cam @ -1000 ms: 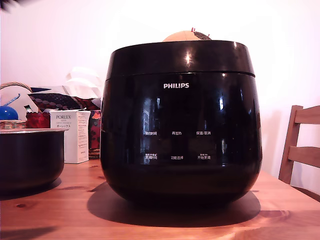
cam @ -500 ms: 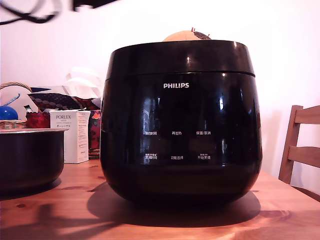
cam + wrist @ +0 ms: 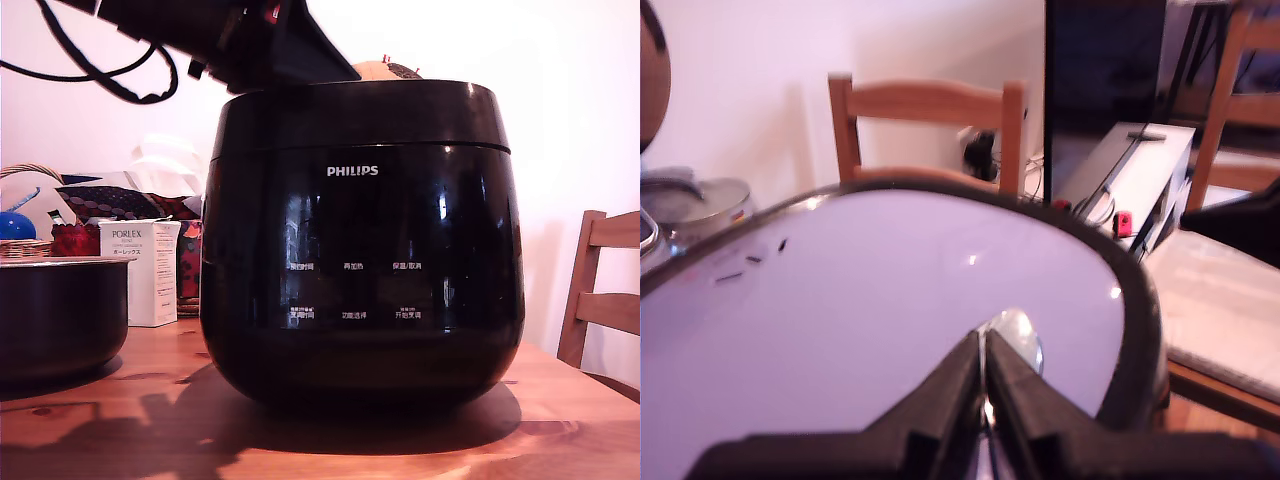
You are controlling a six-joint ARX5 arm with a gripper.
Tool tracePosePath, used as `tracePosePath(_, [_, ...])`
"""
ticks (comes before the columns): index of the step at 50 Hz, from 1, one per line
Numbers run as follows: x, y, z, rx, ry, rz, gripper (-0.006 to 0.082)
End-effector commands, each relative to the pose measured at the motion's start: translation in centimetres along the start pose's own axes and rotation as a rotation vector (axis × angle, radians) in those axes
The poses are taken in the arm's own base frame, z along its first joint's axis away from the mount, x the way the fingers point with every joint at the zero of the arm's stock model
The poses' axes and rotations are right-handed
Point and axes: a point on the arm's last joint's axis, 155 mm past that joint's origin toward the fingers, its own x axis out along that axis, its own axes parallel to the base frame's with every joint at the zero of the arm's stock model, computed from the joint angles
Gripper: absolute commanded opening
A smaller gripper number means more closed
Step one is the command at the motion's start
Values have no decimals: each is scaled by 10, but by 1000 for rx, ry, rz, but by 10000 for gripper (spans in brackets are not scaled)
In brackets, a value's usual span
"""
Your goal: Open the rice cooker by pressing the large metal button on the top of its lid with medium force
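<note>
The cooker (image 3: 362, 240) sits shut on the worktop (image 3: 110, 425), its lid (image 3: 890, 310) directly under the jaws, which are pressed together over the metal button (image 3: 1020, 335). A dark pot (image 3: 60, 315) stands at the exterior view's left.

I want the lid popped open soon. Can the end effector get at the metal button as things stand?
Probably yes: the shut end effector is already right at the metal button on the lid, with nothing between them.

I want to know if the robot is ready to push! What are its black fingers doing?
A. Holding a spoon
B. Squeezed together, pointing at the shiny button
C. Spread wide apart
B: in the wrist view the gripper is pressed shut, its tips at the metal button on the lid.
</note>
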Motion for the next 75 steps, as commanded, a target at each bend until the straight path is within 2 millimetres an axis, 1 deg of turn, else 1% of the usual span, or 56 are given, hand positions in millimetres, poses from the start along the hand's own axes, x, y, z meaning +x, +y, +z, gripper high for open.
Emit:
tracePosePath(1, [3,-1,-10,0,37,-4,-19])
tracePosePath(8, [5,0,-26,4,88,2,-19])
tracePosePath(15, [6,-1,-49,-9,171,-4,-19])
tracePosePath(21, [5,-2,-64,-22,224,-9,-19])
tracePosePath(31, [3,-4,-84,-33,301,-17,-19])
tracePosePath(37, [4,-5,-92,-35,324,-20,-19])
tracePosePath(45, [7,-6,-112,-42,382,-28,-19])
tracePosePath(52, [8,-6,-120,-47,403,-30,-19])
tracePosePath(57, [9,-6,-119,-47,401,-30,-19])
tracePosePath(63, [11,-5,-108,-39,360,-29,-19])
tracePosePath(67, [11,-5,-92,-31,307,-31,-19])
tracePosePath(75, [6,-1,-37,-28,127,-3,-19])
